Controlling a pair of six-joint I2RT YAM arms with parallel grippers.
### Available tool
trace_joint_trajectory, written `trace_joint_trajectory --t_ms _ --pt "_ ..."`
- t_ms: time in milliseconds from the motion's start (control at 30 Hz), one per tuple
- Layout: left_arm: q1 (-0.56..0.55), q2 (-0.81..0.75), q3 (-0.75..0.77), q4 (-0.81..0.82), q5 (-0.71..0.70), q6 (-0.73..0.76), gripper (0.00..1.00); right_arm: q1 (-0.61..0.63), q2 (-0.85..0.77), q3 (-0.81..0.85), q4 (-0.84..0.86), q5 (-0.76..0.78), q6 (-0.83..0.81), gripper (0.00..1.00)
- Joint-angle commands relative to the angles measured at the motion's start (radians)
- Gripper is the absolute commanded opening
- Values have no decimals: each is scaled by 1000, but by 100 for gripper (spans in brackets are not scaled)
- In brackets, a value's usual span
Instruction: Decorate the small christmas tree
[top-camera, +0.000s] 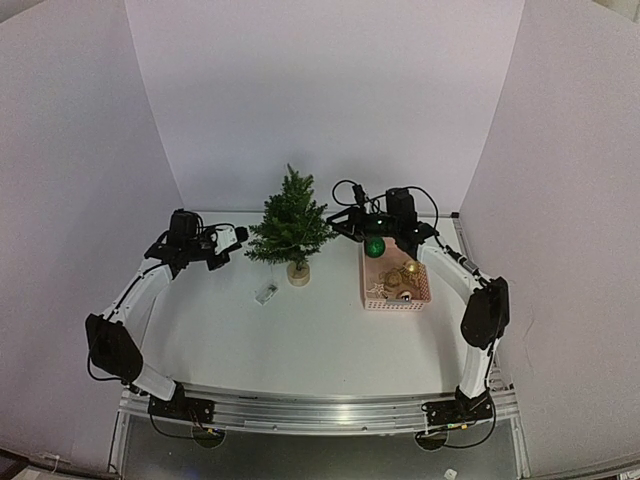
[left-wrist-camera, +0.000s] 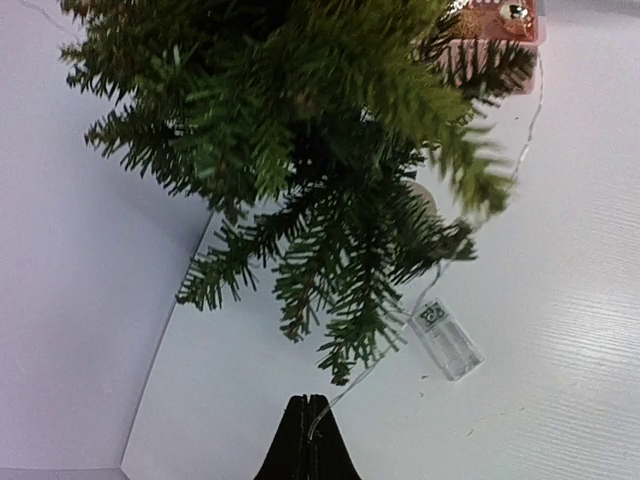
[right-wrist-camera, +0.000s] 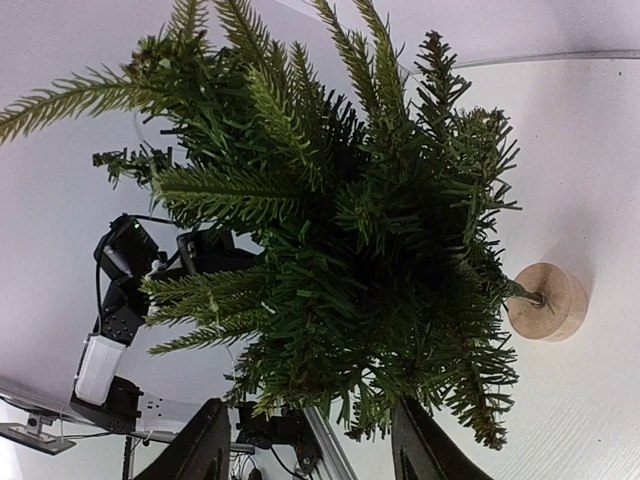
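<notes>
We see the small christmas tree (top-camera: 291, 225) far-centre on the worktop (top-camera: 320, 335), a basket (top-camera: 396, 306) to its right, a battery box (top-camera: 266, 293) near-left of its base, its wire (left-wrist-camera: 345, 399) in the left fingers (left-wrist-camera: 297, 452).

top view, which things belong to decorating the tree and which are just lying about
For the job: small christmas tree, pink basket, green bauble, gold baubles, light string with its clear battery box.
Just there: table, white backdrop.
</notes>
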Motion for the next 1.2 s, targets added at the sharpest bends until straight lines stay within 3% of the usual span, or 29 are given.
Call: trace_joint_trajectory --t_ms 0,267,667,1167 --pt "26 62 48 27 -33 54 0 3 -35 47 23 -1 -15 55" --pt "27 178 73 121 21 34 0 3 -50 51 23 -7 -38 57" --pt "27 269 3 395 126 -172 0 3 -74 13 25 -15 -72 59" --pt "29 320 -70 553 203 -330 0 3 -73 1 55 -29 -86 60"
